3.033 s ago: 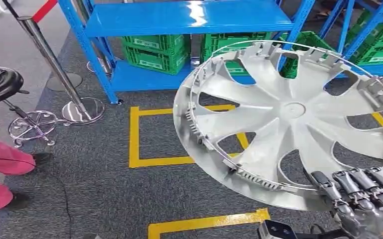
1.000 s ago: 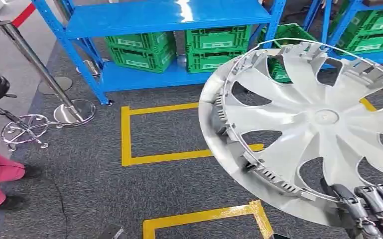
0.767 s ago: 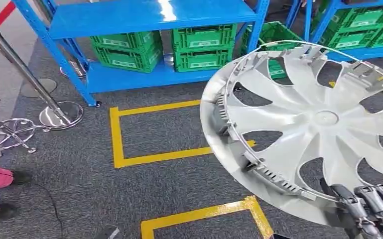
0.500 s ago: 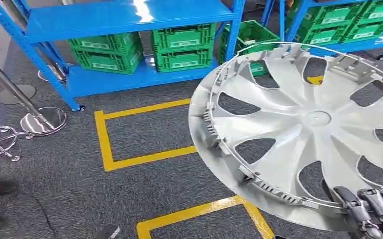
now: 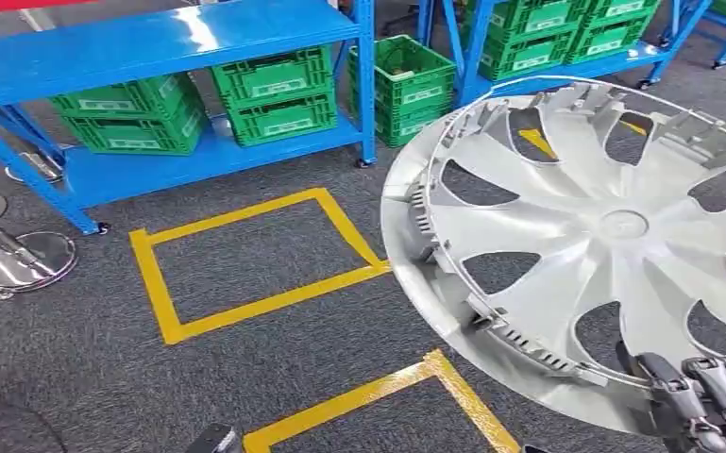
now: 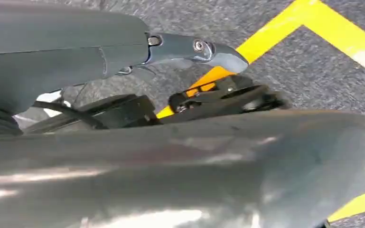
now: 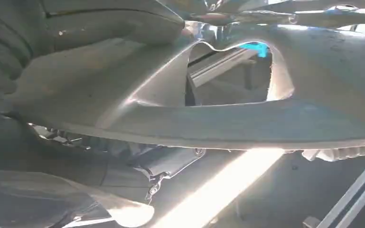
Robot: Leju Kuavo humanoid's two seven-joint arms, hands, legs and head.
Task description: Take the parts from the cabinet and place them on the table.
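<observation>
right hand (image 5: 708,401) grips near rim of silver wheel cover (image 5: 595,236), held tilted above grey carpet at right | left hand (image 6: 99,52) beside a grey surface, grasp cannot be told | blue rack (image 5: 151,47) with green crates (image 5: 274,90) far left

— What's the part?

— A silver-grey plastic hubcap (image 5: 590,241), round, with broad swept spokes and dark openings between them.

— Which face is up?

— The inner one: a wire retaining ring and ribbed clips run around inside the rim, and a small round hub sits at the centre.

— How does it sit?

— Tilted, far edge raised, clear of the grey carpet. The right hand (image 5: 708,401) grips its near rim, dark fingers (image 5: 666,375) hooked over the edge.

— And up close?

— In the right wrist view the hubcap (image 7: 228,102) shows one spoke opening just beside the thumb.
</observation>
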